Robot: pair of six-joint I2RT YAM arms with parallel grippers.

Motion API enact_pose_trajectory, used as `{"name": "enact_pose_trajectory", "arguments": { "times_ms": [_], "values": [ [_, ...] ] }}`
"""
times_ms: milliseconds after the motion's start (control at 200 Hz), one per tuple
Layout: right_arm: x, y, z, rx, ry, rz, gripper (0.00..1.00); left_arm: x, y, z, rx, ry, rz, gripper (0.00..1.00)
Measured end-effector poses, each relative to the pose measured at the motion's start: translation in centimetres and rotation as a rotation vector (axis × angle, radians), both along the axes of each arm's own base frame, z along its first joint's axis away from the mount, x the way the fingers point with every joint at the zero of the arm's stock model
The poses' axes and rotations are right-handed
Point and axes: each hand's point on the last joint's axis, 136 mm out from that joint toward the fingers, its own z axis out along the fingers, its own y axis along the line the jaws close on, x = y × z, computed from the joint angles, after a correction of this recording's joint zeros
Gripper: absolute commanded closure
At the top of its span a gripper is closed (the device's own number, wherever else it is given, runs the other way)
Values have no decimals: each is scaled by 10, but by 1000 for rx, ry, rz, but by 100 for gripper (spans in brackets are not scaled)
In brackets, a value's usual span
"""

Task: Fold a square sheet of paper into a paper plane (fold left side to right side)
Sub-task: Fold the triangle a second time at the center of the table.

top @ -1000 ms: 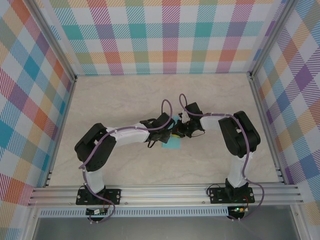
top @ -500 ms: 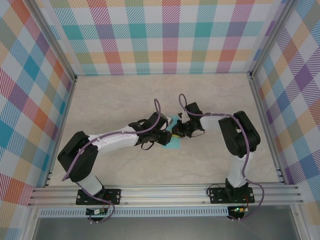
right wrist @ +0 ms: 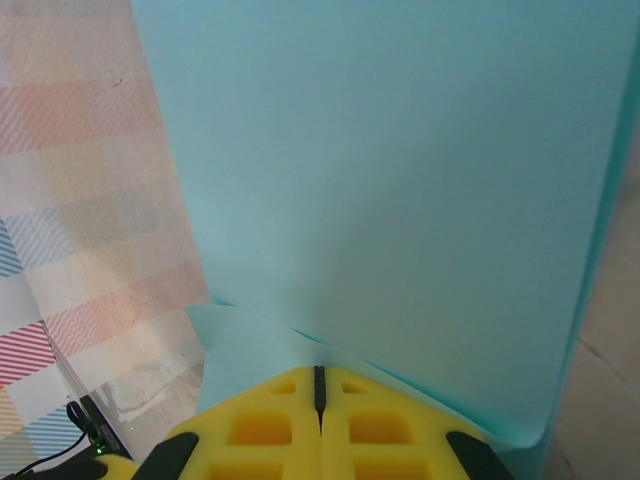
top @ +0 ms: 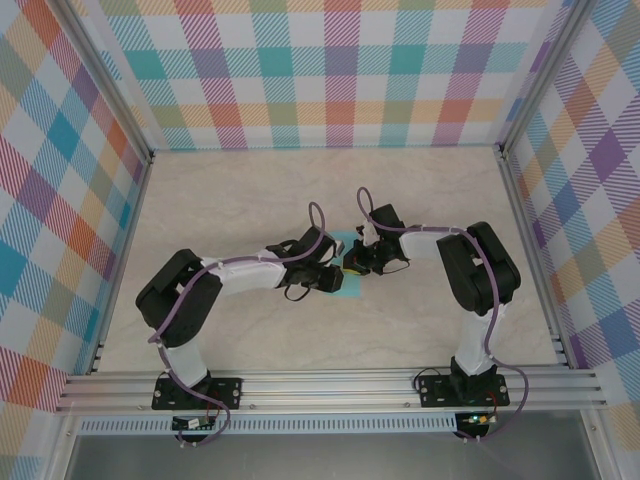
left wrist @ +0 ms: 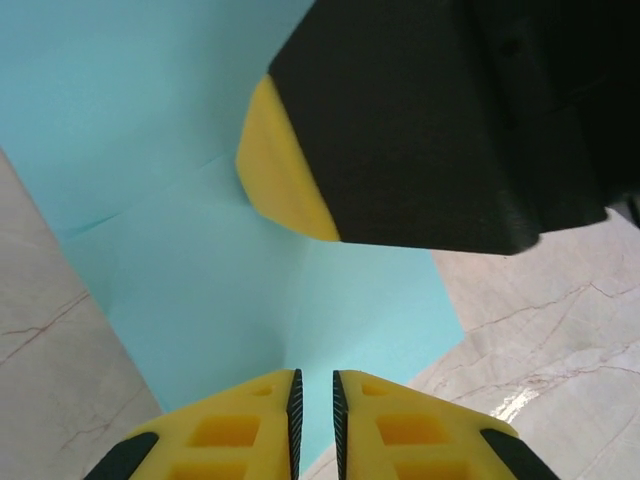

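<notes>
While both arms reach in to the middle of the table (top: 230, 200), the square sheet of paper (top: 346, 288) sits between their wrists, mostly covered from above, with just turquoise strips poking out on the near and far sides.

Right gripper (top: 352, 264): its wrist camera has the yellow fingers (right wrist: 270, 420) pressed together with no gap. A flap of the sheet wraps the tips and the rest stands up in front of the lens, so it is clamped on the paper.

Left gripper (top: 332, 278): its wrist camera has the yellow fingertips (left wrist: 240, 430) almost together, with a narrow open gap between them. A crease in the sheet runs straight down into that gap. It isn't pinching the paper.

The left wrist view also catches the other arm's black-and-yellow finger coming in from the upper right, just over the sheet, with marbled tabletop on either side. The right wrist view has a faint plaid pattern to the left of the sheet. The top view gives arm poses and the plaid walls (top: 340, 70), but no finger detail.
</notes>
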Motion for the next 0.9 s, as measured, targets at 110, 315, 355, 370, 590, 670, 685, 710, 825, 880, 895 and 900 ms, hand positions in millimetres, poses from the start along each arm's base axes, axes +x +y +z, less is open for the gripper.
{"name": "enact_pose_trajectory", "arguments": {
  "times_ms": [110, 315, 355, 370, 590, 670, 685, 710, 825, 880, 895, 900],
  "values": [
    [0, 0, 0, 0, 0, 0, 97, 0, 1, -5, 0, 14, 2, 84],
    [0, 0, 0, 0, 0, 0, 97, 0, 3, -12, 14, 25, 8, 85],
    [0, 0, 0, -1, 0, 0, 97, 1, 4, -13, 18, 24, 11, 85],
    [0, 0, 0, -1, 1, 0, 97, 1, 4, -13, 19, 24, 12, 85],
    [0, 0, 0, -8, 3, -1, 97, 1, 8, -16, 35, 20, 21, 86],
    [0, 0, 0, -9, 3, -1, 97, 0, 10, -19, 45, 23, 23, 87],
    [0, 0, 0, -9, 3, 0, 97, -1, 11, -20, 47, 24, 24, 87],
    [0, 0, 0, -9, 2, 1, 97, -1, 12, -21, 50, 24, 25, 87],
    [0, 0, 0, -11, 0, 5, 97, 0, 14, -23, 53, 19, 31, 91],
    [0, 0, 0, -13, -1, 9, 97, 0, 14, -23, 50, 18, 34, 93],
    [0, 0, 0, -13, -3, 10, 97, 0, 13, -23, 48, 17, 34, 94],
    [0, 0, 0, -13, -3, 10, 97, 0, 13, -23, 48, 17, 33, 94]
  ]
}}
